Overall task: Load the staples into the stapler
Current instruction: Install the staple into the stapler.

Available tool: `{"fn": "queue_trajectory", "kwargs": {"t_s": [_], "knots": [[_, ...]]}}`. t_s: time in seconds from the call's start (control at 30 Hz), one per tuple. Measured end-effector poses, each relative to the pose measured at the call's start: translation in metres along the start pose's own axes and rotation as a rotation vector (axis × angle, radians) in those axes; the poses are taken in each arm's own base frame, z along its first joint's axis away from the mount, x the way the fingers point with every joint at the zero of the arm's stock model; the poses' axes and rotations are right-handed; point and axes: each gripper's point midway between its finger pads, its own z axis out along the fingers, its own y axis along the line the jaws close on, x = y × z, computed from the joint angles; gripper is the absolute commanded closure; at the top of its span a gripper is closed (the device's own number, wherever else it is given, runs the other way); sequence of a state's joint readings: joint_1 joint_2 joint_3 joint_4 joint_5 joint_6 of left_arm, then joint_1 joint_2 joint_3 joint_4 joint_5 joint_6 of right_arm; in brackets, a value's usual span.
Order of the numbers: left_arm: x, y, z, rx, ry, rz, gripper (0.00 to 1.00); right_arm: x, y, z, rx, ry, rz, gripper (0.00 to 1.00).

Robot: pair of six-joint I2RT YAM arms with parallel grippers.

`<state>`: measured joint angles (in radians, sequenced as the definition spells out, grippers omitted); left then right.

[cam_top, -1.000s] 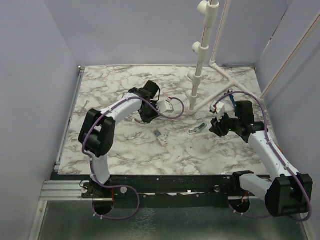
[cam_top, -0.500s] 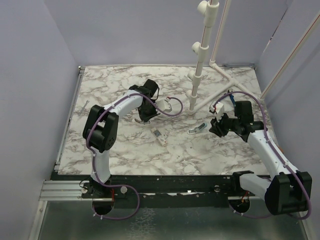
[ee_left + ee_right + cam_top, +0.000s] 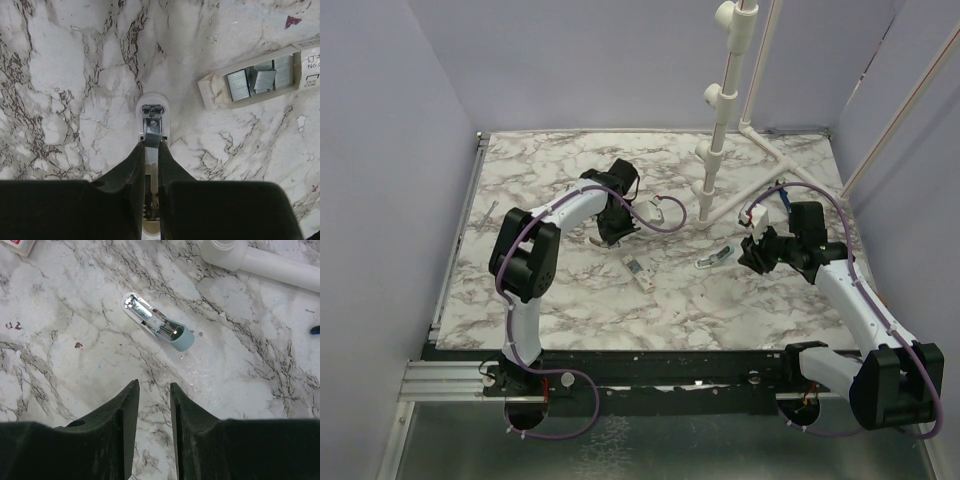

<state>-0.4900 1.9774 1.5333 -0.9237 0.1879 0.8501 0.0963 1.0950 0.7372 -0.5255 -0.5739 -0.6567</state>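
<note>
L arm (image 3: 565,211) & R arm (image 3: 860,305): white link shells, black joint housings. Purple cable (image 3: 658,224) loops out just behind each gripper, runs back along links. L gripper (image 3: 151,148), R gripper (image 3: 152,386): matte black fingers, tapering twd tips.

stapler (image 3: 716,258) tiny overhead, staple box (image 3: 250,85) cropped

Plain lavender walls (image 3: 380,150) enclose a white, grey-veined marble-pattern desk (image 3: 540,160) on three sides. A white plastic pipe frame (image 3: 721,120) stands on the desk. Light is even, shadows soft.
</note>
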Motion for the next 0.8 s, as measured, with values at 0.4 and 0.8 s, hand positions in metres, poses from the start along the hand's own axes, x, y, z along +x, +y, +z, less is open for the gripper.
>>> {"fn": "queue_trajectory", "kwargs": {"t_s": [0.4,0.8], "knots": [[0.0020,0.0056,0.0067,0.004,0.022,-0.007,0.92,0.0001,-0.0001,0.0000,0.000,0.000,-0.004,0.65],[0.0043,0.0037,0.0078,0.016,0.034,-0.007,0.92,0.0001,-0.0002,0.0000,0.000,0.001,-0.008,0.65]]}}
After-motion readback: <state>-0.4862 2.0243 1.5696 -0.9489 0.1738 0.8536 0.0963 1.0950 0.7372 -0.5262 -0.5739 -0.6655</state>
